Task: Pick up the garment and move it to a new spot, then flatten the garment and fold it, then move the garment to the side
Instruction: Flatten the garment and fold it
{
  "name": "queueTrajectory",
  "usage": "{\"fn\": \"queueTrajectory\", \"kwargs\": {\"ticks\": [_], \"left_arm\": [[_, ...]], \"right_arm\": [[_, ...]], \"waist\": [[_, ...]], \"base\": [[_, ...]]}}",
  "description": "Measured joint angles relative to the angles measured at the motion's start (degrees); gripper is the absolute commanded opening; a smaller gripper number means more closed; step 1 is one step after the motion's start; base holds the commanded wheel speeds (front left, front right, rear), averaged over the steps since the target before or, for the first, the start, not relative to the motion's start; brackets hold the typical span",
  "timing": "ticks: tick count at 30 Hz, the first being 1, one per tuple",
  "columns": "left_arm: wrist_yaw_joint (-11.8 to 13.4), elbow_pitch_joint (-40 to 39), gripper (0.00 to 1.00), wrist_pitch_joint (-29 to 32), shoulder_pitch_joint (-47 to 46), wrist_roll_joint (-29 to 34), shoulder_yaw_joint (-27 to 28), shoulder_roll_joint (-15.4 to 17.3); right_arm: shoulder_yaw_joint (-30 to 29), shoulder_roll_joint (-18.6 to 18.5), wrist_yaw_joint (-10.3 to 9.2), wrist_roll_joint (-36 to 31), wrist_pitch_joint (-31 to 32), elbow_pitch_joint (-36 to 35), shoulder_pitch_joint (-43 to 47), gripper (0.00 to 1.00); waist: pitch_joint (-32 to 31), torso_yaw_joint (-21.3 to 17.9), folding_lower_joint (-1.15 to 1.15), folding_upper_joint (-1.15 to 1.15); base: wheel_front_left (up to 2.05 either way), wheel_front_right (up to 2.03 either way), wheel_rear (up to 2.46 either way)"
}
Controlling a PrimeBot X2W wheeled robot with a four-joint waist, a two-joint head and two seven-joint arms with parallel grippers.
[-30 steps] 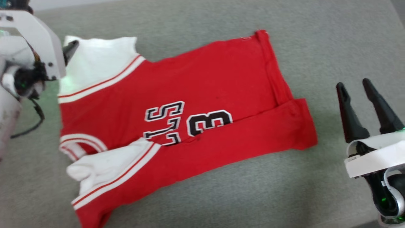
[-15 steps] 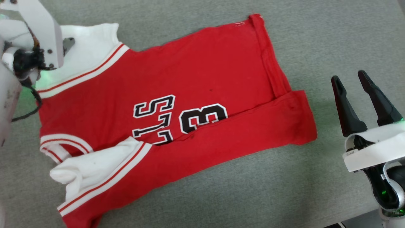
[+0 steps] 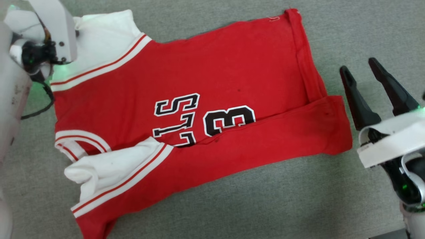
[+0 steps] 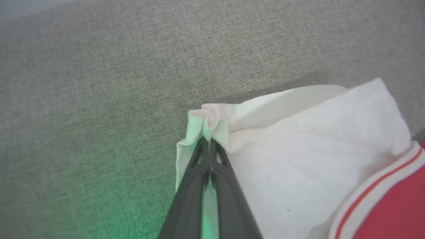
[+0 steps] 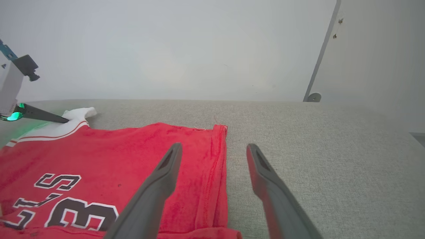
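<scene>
The garment, a red jersey with white sleeves and black letters, lies spread on the grey surface, its near long edge folded over. In the left wrist view my left gripper is shut on the bunched edge of the far white sleeve. From the head, that arm's wrist housing covers the sleeve's corner. My right gripper stands open just right of the hem. In the right wrist view its left finger hangs over the hem edge, apart from the cloth.
The near white sleeve lies crumpled at the lower left. A pale wall rises behind the surface, with a panel edge at the right. Bare grey surface stretches right of the hem.
The head camera has shifted. Relative to the garment, my right gripper has come closer to the hem's right end. My left gripper has closed on the white sleeve.
</scene>
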Motion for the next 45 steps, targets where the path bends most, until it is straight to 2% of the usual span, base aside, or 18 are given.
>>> {"fn": "queueTrajectory", "kwargs": {"ticks": [6, 10, 15, 21, 25, 26, 27, 28, 31, 37, 40, 45], "left_arm": [[0.1, -3.6, 0.00, -0.9, -0.2, -2.1, -0.6, -0.5], [0.1, -6.0, 0.00, -1.0, -1.1, -3.0, -1.6, -1.1], [0.1, -8.9, 0.00, -1.2, -2.3, -4.2, -2.9, -2.5], [0.0, -11.7, 0.00, -2.4, -4.1, -5.3, -4.6, -3.2], [0.0, -12.7, 0.00, -3.7, -4.7, -6.0, -5.8, -3.5], [0.0, -13.0, 0.00, -4.0, -4.7, -6.2, -6.1, -3.6], [0.0, -13.0, 0.00, -4.0, -4.7, -6.2, -6.1, -3.6], [0.0, -13.2, 0.00, -4.6, -4.7, -6.9, -6.6, -3.8], [0.0, -13.4, 0.00, -5.5, -4.4, -7.7, -7.0, -4.0], [0.0, -17.2, 0.00, -10.7, -0.1, -11.9, -7.4, -4.2], [-0.1, -21.7, 0.00, -14.3, 2.9, -14.4, -7.4, -3.2], [0.0, -32.2, 0.00, -20.4, 7.5, -17.0, -7.9, 0.8]], "right_arm": [[6.8, -5.6, 0.01, 4.3, 11.3, 6.9, -12.1, 1.00], [10.0, -8.3, 0.00, 7.6, 21.2, 16.2, -22.1, 1.00], [12.0, -9.3, 0.00, 10.1, 31.2, 28.7, -33.3, 1.00], [16.7, -9.4, 0.00, 10.0, 33.4, 38.4, -41.9, 1.00], [20.0, -9.5, -0.04, 13.0, 35.1, 42.1, -44.6, 1.00], [20.7, -9.8, -0.04, 13.5, 35.2, 42.6, -45.1, 0.62], [20.7, -9.8, -0.04, 13.5, 35.2, 42.6, -45.1, 0.62], [21.9, -10.2, -0.05, 14.5, 34.2, 43.2, -45.6, 0.00], [22.9, -10.4, -0.04, 15.2, 32.5, 44.0, -45.8, 0.00], [26.0, -12.1, -0.04, 18.2, 24.3, 43.3, -43.5, 0.00], [27.9, -14.8, -0.03, 20.4, 21.3, 40.2, -40.3, 0.00], [31.4, -20.7, -0.02, 24.3, 17.9, 32.8, -32.6, 0.00]], "waist": [[1.0, 1.7, 0.00, 0.00], [1.9, 2.9, 0.00, 0.00], [3.3, 4.8, 0.00, 0.00], [5.4, 7.2, 0.00, 0.00], [6.3, 8.6, 0.00, 0.00], [6.4, 9.0, 0.00, 0.00], [6.4, 9.0, 0.00, 0.00], [6.4, 9.5, 0.00, 0.00], [6.0, 9.7, 0.00, 0.00], [3.4, 10.9, 0.00, 0.00], [1.2, 11.7, 0.00, 0.00], [-3.2, 13.4, 0.00, 0.00]], "base": [[0.00, 0.00, 0.00], [0.00, 0.00, 0.00], [0.00, 0.00, 0.00], [0.00, 0.00, 0.00], [0.00, 0.00, 0.00], [0.00, 0.00, 0.00], [0.00, 0.00, 0.00], [0.00, 0.00, 0.00], [0.00, 0.00, 0.00], [0.00, 0.00, 0.00], [0.00, 0.00, 0.00], [0.00, 0.00, 0.00]]}}
